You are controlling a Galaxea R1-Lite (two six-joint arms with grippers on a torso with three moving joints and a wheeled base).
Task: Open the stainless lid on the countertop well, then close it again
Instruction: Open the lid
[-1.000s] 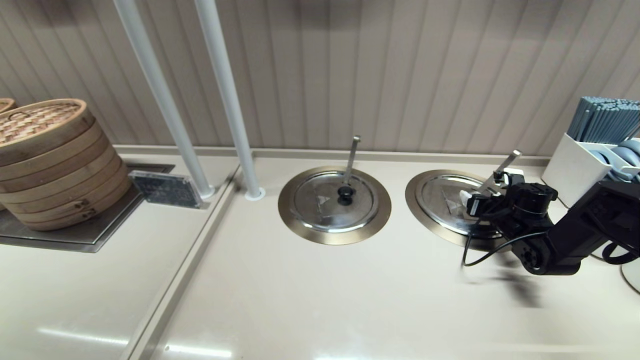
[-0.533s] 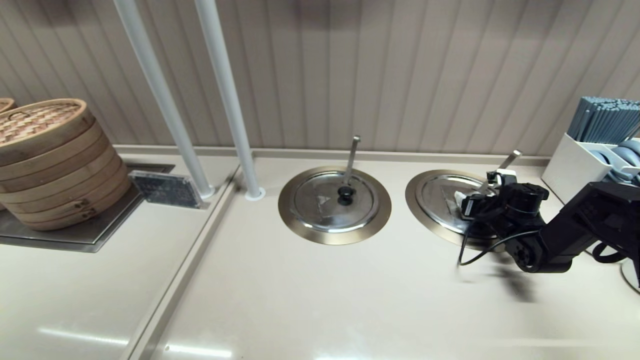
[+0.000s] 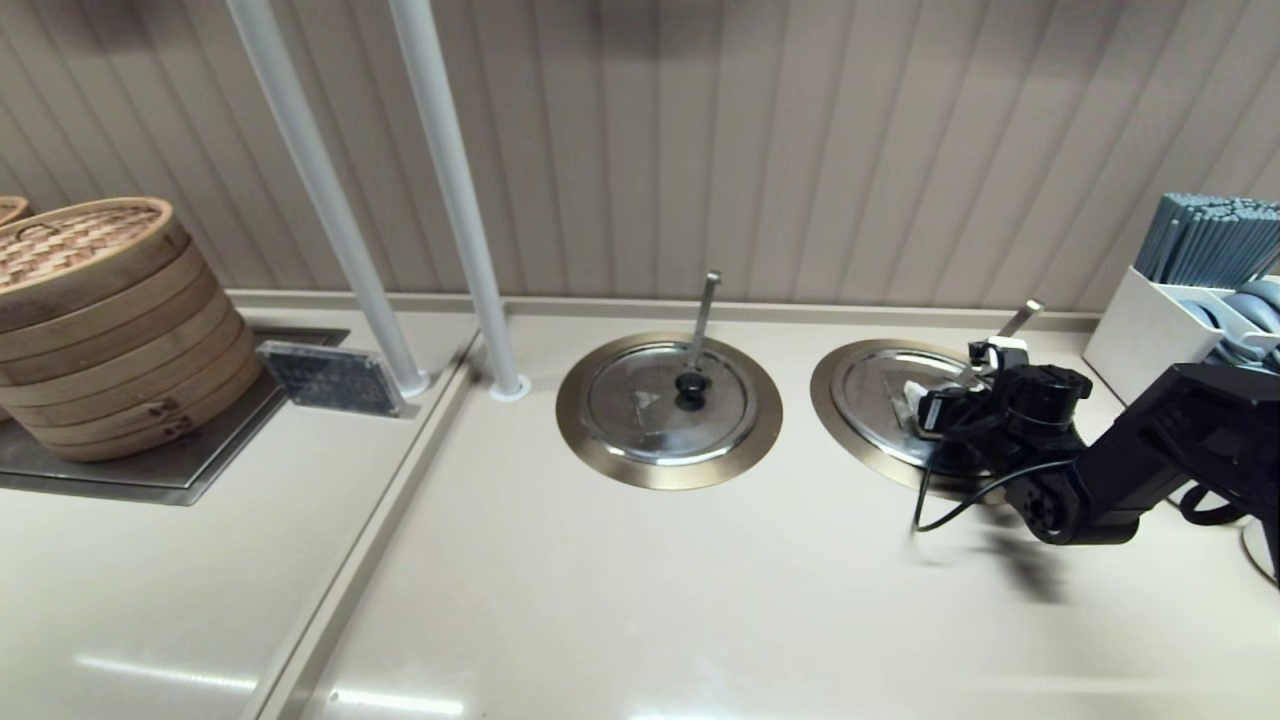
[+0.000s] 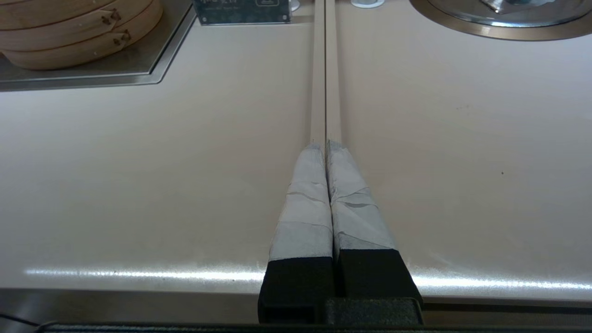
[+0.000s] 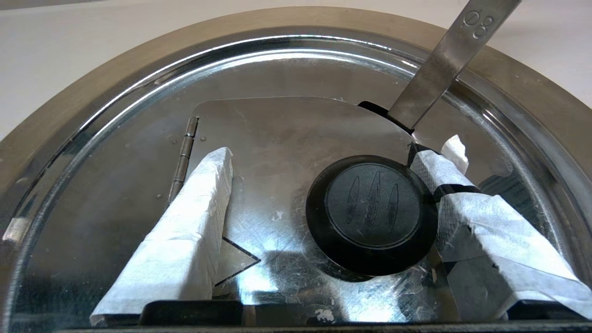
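Note:
The stainless lid [image 3: 880, 395] lies flat on the right countertop well, inside its bronze rim [image 3: 835, 400]. A thick ladle handle [image 3: 1012, 325] slants out of it. My right gripper [image 3: 950, 378] hangs low over the lid and is open. In the right wrist view the black knob [image 5: 372, 212] sits between the taped fingers of the right gripper [image 5: 323, 159]. One finger stands close against the knob and the other is well apart, near the flap's hinge [image 5: 182, 157]. The lid [image 5: 286, 125], its rim [image 5: 69, 106] and the ladle handle [image 5: 444, 64] fill this view. My left gripper [image 4: 326, 145] is shut and parked over the counter seam.
The twin lid [image 3: 668, 400] with a nearly upright ladle handle [image 3: 705, 310] lies to the left. Two white poles [image 3: 450, 190] rise from the counter. Stacked bamboo steamers [image 3: 100, 320] and a small sign [image 3: 330, 378] stand far left. A white holder of chopsticks [image 3: 1190, 300] stands far right.
My right gripper has sunk and shifted slightly left over the lid, closer around the knob. The lid has not moved. The left arm is still.

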